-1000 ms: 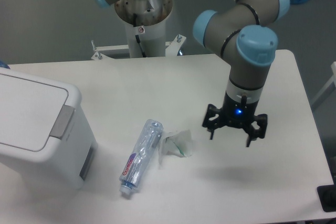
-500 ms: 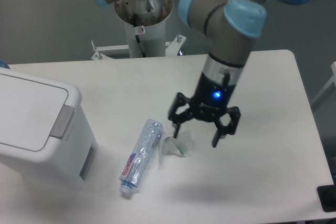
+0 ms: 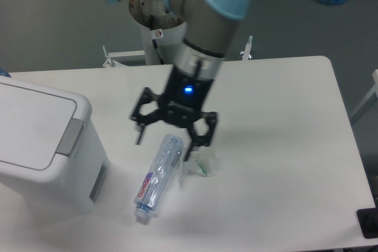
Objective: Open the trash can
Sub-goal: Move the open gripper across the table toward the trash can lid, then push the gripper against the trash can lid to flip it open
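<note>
- Since a second ago, when it hung over the right half of the desk (image 3: 283,163), my tool (image 3: 166,137) has swept leftward and now hovers at mid-frame, above the upper end of the crushed clear bottle (image 3: 158,176).
- Its fingers are spread wide apart and hold nothing.
- That travel carries me toward the trash can (image 3: 41,146), which stands at the left edge of the frame with its flat lid down and the grey tab (image 3: 69,136) on its right rim facing me; I judge I am mid-approach, with the lid not yet touched.
- Nothing on the desk has shifted: the bottle and the crumpled scrap (image 3: 201,163) just beside it lie as before.
- Beyond the white desk I see a grey floor, my own pedestal at upper centre, and something blue in the upper right corner.
</note>
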`<state>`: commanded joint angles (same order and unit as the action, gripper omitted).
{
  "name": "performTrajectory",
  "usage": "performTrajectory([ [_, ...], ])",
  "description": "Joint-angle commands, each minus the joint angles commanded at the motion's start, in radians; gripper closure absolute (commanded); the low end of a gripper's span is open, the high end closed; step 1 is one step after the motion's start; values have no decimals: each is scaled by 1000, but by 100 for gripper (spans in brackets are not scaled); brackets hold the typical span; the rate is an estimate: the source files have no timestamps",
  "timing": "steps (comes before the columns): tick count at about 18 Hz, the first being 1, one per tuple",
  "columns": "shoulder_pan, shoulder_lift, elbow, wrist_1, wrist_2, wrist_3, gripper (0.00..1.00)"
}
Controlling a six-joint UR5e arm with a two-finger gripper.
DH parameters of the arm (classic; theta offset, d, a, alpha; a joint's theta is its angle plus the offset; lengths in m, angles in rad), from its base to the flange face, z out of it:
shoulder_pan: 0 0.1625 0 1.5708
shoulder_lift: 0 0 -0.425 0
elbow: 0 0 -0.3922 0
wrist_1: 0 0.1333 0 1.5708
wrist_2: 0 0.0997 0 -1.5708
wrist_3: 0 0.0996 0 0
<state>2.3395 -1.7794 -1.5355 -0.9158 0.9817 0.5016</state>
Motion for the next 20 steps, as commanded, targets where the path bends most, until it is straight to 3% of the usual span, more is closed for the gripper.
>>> performTrajectory([
  [10, -45, -3, -2, 0, 5, 2, 0],
  [20, -68, 9, -43, 2, 9, 2, 0],
])
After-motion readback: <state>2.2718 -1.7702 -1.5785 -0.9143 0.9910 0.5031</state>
